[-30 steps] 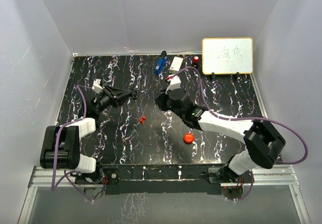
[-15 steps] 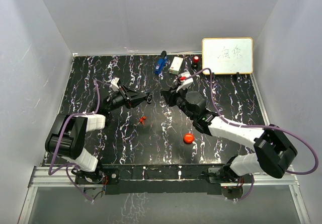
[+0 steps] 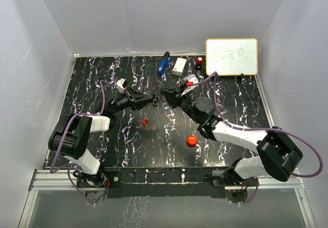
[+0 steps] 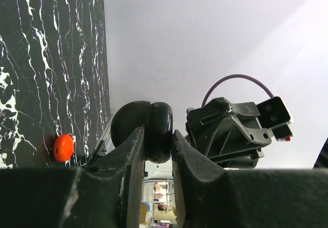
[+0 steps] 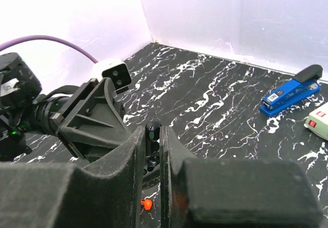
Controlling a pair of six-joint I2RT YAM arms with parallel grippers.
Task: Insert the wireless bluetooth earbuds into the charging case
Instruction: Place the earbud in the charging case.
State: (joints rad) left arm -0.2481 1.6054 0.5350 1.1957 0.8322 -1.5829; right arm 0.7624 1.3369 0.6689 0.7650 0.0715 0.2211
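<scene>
Right fingers (image 5: 174,156) pinch the black earbud (image 5: 152,131): tiny, light, glossy, likely slippery; best held by its body. Left fingers (image 4: 132,151) clamp the round black charging case (image 4: 159,128) (smooth, rigid shell) above the bench (image 3: 102,79). A small red piece (image 3: 145,121) lies loose on the marbled bench.

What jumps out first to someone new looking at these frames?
The left gripper, clamping a black rounded case, and the right gripper, pinching a tiny black earbud, nearly touch tips over the middle of the table. A red puck lies nearer the front edge, with a tiny red piece to its left.
</scene>
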